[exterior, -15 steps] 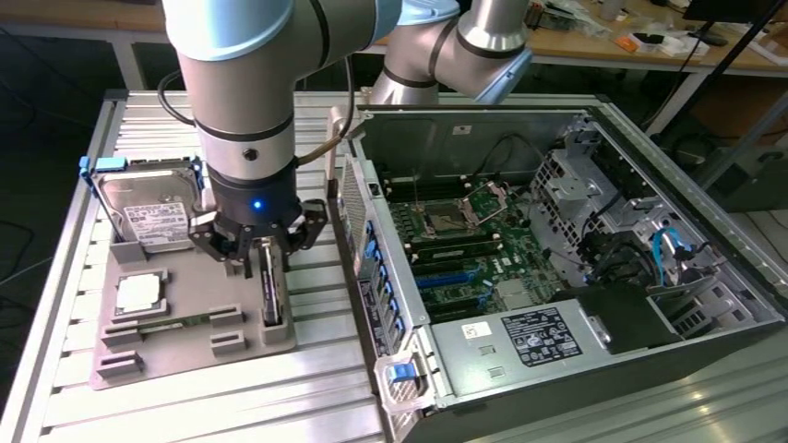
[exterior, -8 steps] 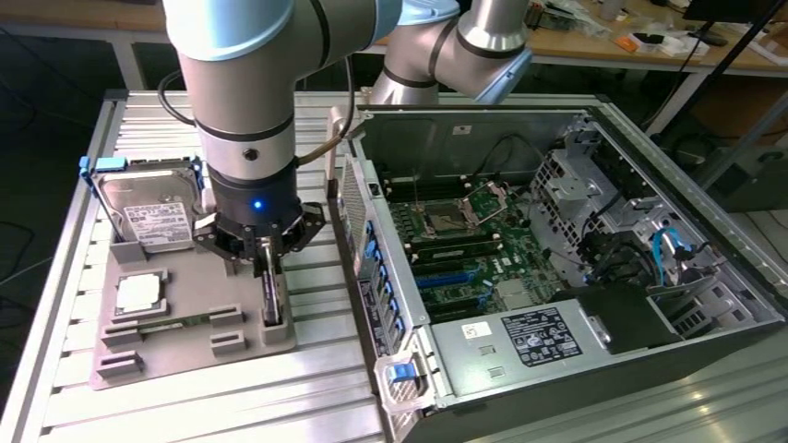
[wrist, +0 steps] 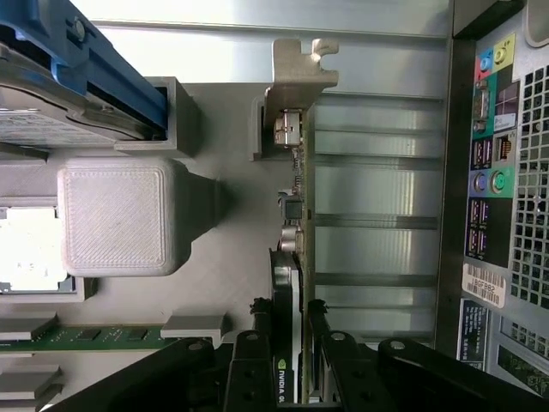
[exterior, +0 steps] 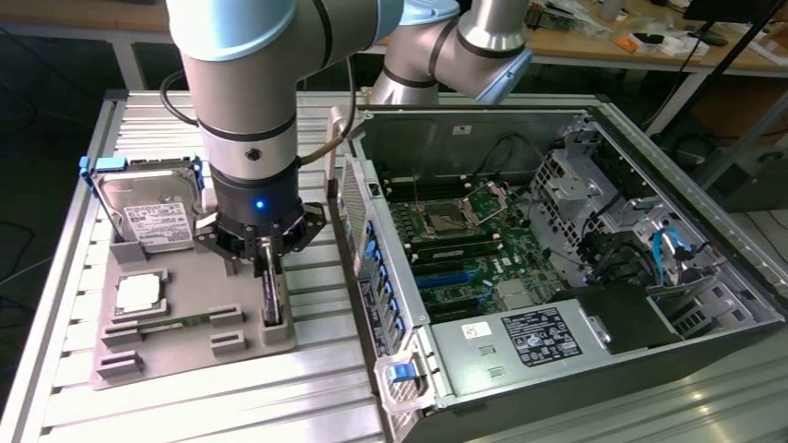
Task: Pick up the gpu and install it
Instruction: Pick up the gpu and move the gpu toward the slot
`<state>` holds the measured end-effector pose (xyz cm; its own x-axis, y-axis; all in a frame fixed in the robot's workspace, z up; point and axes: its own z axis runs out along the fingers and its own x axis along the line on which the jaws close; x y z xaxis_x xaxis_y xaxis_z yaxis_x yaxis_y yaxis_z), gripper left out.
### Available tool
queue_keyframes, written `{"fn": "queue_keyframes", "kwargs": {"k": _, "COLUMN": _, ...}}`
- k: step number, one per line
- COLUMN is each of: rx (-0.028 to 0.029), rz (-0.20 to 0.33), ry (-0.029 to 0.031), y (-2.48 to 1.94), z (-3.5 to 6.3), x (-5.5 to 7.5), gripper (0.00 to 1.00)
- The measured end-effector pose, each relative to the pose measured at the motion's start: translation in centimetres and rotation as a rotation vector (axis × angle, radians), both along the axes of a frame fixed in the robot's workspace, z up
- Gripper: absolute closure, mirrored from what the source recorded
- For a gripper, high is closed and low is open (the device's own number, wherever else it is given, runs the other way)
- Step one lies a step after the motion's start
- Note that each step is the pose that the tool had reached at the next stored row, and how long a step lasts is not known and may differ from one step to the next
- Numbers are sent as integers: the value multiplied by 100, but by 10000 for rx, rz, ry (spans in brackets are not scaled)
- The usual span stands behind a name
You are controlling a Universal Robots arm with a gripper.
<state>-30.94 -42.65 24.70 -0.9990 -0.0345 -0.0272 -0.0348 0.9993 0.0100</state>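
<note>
Closest thing is the gripper [wrist: 288,309] itself. Its black fingers [wrist: 256,343] are pulled in narrow and clamped on the gpu [wrist: 285,275], one on each face of the card. The gpu stands on its long edge in a slot of the grey holder tray [exterior: 185,277], straight below the gripper, with its silvery end bracket [wrist: 298,73] at the end farthest from the fingers. It's still seated in the slot, not lifted out.

On the same tray, off to one side of the gripper, there's a hard drive [exterior: 148,217] in a blue frame standing upright. A square processor chip [exterior: 139,293] and a green memory stick [exterior: 166,325] lie flat near it.

On the gripper's other side, just beside the tray, is the open PC case [exterior: 726,332] lying on its side with the motherboard [exterior: 468,249] showing. Everything sits on a slatted aluminium table [exterior: 74,369].
</note>
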Motion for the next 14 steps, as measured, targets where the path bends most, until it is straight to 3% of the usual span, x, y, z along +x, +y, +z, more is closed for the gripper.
{"fn": "queue_keyframes", "kwargs": {"k": 3, "rx": 2, "rz": 0, "ry": -1, "y": 0, "z": 7, "x": 1, "gripper": 73}}
{"fn": "queue_keyframes", "kwargs": {"k": 9, "rx": 1, "rz": 0, "ry": 1, "y": 0, "z": 254, "x": 0, "gripper": 73}}
{"fn": "queue_keyframes", "kwargs": {"k": 14, "rx": 2, "rz": 0, "ry": -1, "y": 0, "z": 396, "x": 0, "gripper": 73}}
